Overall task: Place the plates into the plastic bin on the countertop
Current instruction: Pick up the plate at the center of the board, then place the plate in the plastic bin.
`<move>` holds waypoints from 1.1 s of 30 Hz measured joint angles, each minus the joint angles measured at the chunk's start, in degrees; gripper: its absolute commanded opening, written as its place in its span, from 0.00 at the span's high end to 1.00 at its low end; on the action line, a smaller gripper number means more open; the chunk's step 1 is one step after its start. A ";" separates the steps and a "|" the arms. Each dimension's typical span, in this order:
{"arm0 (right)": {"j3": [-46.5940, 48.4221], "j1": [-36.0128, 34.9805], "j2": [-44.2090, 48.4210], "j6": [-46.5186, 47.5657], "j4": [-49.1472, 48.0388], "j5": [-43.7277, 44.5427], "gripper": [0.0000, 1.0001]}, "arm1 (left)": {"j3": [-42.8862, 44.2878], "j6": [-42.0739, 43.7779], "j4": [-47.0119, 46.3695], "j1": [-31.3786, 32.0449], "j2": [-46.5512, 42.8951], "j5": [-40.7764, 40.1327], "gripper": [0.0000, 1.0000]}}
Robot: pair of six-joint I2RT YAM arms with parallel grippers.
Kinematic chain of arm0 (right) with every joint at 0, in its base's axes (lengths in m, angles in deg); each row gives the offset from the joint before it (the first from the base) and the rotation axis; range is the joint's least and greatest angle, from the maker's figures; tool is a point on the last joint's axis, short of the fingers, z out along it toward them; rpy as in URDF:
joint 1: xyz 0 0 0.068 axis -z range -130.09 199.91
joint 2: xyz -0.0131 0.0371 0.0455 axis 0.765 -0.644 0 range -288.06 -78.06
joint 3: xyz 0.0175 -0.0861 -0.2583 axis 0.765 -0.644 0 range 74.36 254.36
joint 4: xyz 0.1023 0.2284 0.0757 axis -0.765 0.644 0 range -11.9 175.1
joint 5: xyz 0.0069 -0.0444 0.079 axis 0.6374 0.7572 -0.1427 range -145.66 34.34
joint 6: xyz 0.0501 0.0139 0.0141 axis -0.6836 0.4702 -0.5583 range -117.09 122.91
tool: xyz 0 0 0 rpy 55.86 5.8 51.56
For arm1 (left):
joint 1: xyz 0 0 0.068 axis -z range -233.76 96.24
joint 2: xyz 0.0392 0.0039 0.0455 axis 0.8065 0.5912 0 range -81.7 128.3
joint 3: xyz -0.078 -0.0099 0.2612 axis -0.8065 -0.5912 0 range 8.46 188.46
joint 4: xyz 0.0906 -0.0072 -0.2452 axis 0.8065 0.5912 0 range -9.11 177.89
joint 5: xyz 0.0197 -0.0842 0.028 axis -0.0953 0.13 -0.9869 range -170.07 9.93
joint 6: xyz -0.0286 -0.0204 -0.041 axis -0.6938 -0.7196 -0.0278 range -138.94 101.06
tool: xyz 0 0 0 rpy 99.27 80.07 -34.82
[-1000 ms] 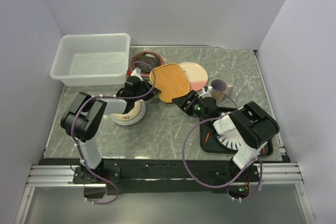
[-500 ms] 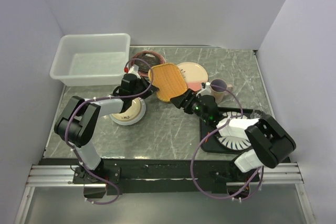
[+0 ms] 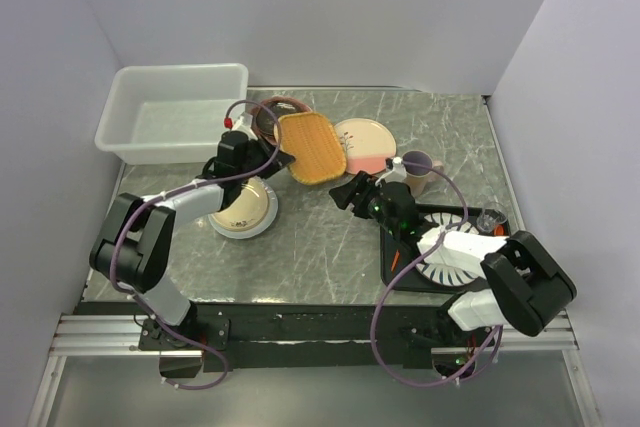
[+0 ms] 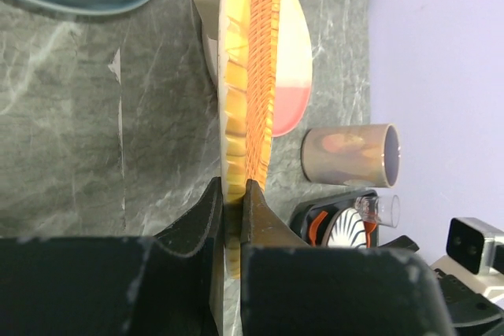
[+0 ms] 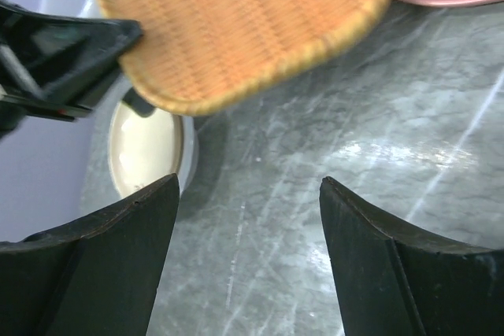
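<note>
My left gripper is shut on the edge of the orange textured plate and holds it above the countertop; the wrist view shows the plate edge-on between the fingers. My right gripper is open and empty, just right of and below that plate. The pink plate lies behind it, the dark brown pink-rimmed plate at the back. A tan-gold plate on a white one lies under the left arm. The plastic bin stands empty at the far left.
A black tray with a white striped plate sits front right. A tan cup stands beside the pink plate, and a small clear glass by the tray. Walls close in the back and sides.
My left gripper has carried the orange plate up and to the left, toward the bin. My right gripper has stayed open and risen slightly.
</note>
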 measured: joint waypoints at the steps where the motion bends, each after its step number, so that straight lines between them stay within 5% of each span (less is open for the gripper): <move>1: 0.11 -0.22 0.31 0.42 0.70 0.44 0.19 | 0.00 -0.02 0.17 -0.31 -0.44 0.24 0.99; 33: 3.48 -9.40 10.95 13.29 11.98 17.03 0.00 | 4.81 2.78 7.69 -10.43 -8.20 5.09 0.99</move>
